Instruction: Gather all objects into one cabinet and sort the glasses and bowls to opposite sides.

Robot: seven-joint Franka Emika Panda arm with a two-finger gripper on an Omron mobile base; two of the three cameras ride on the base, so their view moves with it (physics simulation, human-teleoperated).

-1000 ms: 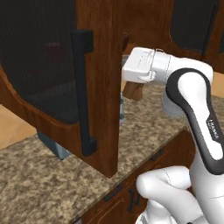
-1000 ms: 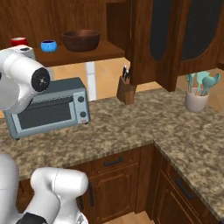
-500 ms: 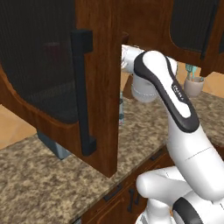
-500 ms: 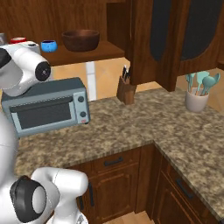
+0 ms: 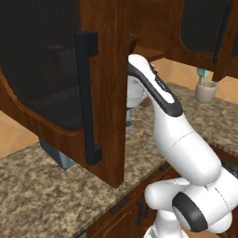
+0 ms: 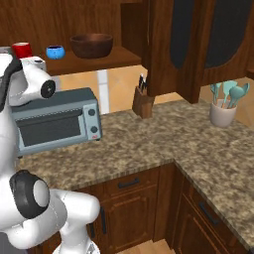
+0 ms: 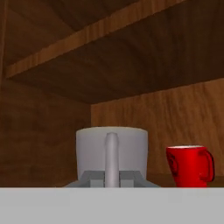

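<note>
In the hand view a pale grey-beige mug fills the middle, its handle facing me, and my gripper is shut on that handle. It is inside the dark brown cabinet, close to the left wall. A glossy red mug stands just to its right on the shelf. In the right base view the red mug, the small blue bowl and the wide brown bowl sit in a row on the cabinet's shelf. The open mesh door hides my hand in the left base view.
A grey toaster oven stands on the granite counter under the shelf. A wooden knife block is against the back wall and a white utensil pot stands at the right. The door's black bar handle juts out near my arm.
My arm has swung up and left, from beside the open door's edge into the cabinet behind it. The mugs and bowls on the shelf have stayed put.
</note>
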